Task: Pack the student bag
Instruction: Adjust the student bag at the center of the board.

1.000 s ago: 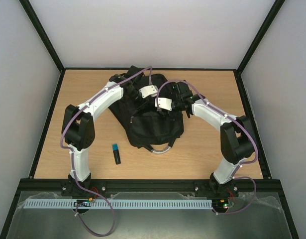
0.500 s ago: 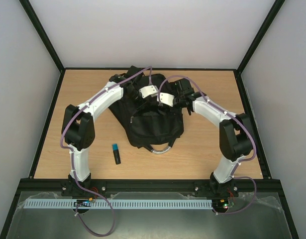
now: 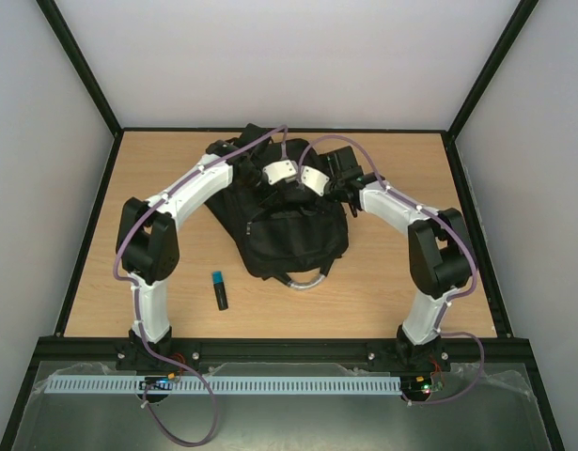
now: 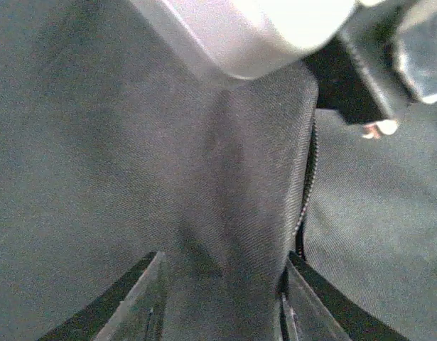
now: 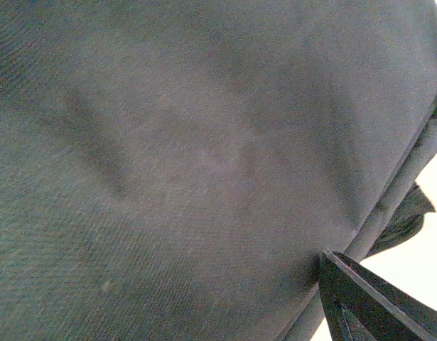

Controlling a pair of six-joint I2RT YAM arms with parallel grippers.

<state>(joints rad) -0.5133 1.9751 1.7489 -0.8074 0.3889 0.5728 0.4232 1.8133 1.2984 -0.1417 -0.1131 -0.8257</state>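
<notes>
The student bag is showing plain black, its loop handle glinting grey; up close, the weave is reading charcoal with fine diagonal ribbing. The table is glowing pale wood-grain. A small stick is showing black, tipped teal. The left arm and right arm are wearing white shells, black joints and purple cables.

Marker on table — left-front of student bag

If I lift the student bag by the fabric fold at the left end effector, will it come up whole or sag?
Probably sag: the student bag lies slumped on the table, and soft woven fabric bunches between the fingers of the left end effector. It looks flat, so likely light. The coarse weave should grip rather than slip.
</notes>
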